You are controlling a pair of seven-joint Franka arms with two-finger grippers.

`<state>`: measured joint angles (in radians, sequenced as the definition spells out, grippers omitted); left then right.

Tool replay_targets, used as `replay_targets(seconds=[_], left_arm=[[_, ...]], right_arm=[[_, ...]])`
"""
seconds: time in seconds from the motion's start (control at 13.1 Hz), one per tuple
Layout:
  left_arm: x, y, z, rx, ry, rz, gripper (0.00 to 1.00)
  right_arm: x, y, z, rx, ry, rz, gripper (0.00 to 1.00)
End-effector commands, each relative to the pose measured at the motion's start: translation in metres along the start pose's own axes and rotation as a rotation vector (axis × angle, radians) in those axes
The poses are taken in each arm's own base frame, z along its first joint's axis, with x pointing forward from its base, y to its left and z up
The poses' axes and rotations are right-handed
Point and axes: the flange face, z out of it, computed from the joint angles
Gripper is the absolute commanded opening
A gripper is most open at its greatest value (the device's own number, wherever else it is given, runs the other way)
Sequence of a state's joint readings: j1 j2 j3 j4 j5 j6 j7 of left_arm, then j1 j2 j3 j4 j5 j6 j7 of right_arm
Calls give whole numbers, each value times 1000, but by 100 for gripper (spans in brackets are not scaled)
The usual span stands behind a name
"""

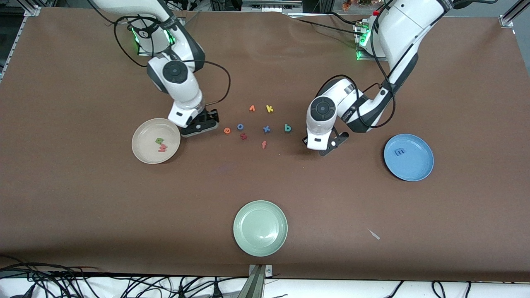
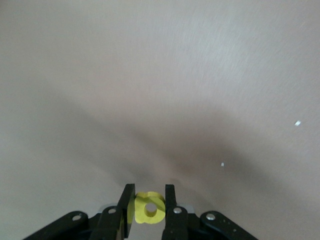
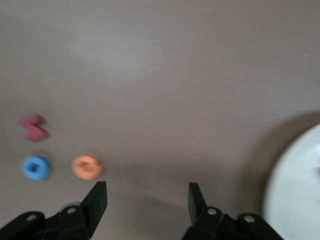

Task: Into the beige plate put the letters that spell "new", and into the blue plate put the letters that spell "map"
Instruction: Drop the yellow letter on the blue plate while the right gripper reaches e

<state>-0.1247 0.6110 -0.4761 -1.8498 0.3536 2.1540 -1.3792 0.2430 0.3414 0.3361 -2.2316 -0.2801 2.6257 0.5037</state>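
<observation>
Left gripper (image 2: 146, 207) is clamped on the yellow a (image 2: 148, 208), fingers (image 2: 126, 202) pinching it from both sides, hanging over bare table between the letter cluster and the blue plate (image 1: 422, 169). The blue m (image 1: 399, 152) sits in that plate already. The teal b (image 1: 287, 128) lies on the table at the cluster's edge toward the left arm's end.

Right gripper (image 3: 147, 197) is spread open and empty, low over the table just beside the beige plate (image 1: 143, 142), which holds the green n (image 1: 159, 141) and the red w (image 1: 162, 148). The orange e (image 3: 87, 167) lies just ahead of its fingers, next to the blue o (image 3: 35, 167) and the dark red letter (image 3: 33, 127).

To do this well, I'd say: carry the a level, well inside the blue plate's rim, clear of the m, and lower before letting go so it doesn't bounce out. For the right arm, centre on the e alone; the o sits close enough to get nudged or caught.
</observation>
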Motion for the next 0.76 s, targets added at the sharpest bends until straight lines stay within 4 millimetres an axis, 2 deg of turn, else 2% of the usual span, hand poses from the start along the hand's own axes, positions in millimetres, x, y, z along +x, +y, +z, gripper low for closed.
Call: replay_targets(seconds=[0.0, 0.08, 0.38, 0.69], left_arm=[[45, -15, -19, 57, -1, 142, 13], [59, -23, -23, 69, -10, 190, 13], [136, -77, -39, 58, -35, 336, 13], [201, -143, -35, 50, -82, 502, 14]], right_arm=[[7, -22, 17, 49, 4, 40, 74], [5, -25, 23, 58, 4, 36, 74], [-4, -46, 41, 99, 22, 5, 73], [-11, -57, 51, 111, 15, -13, 65]])
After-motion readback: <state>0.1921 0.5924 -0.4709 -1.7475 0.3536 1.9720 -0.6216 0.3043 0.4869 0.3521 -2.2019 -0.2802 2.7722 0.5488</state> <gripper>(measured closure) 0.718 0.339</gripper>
